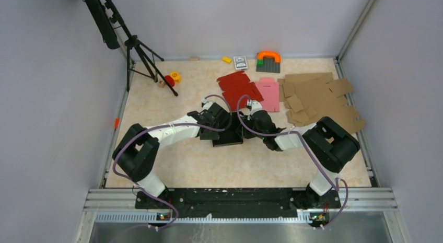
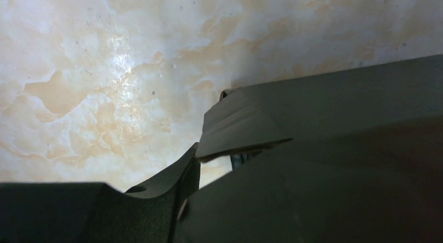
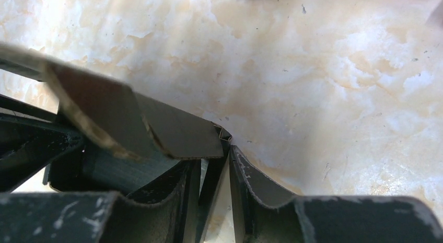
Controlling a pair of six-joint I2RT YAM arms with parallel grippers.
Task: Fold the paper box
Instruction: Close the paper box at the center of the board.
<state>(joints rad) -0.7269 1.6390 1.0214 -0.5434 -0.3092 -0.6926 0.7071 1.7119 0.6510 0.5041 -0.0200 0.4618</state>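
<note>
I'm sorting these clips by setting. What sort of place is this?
Probably a lab test cell for robot practice: plain grey walls box in a marble-patterned table, a tripod stands in the corner, and spare cardboard cut-outs and toys lie at the far edge.

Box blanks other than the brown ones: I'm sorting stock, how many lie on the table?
3: red blank far centre, pink blank beside it, black paper box mid-table. More may hide under the brown cardboard.
</note>
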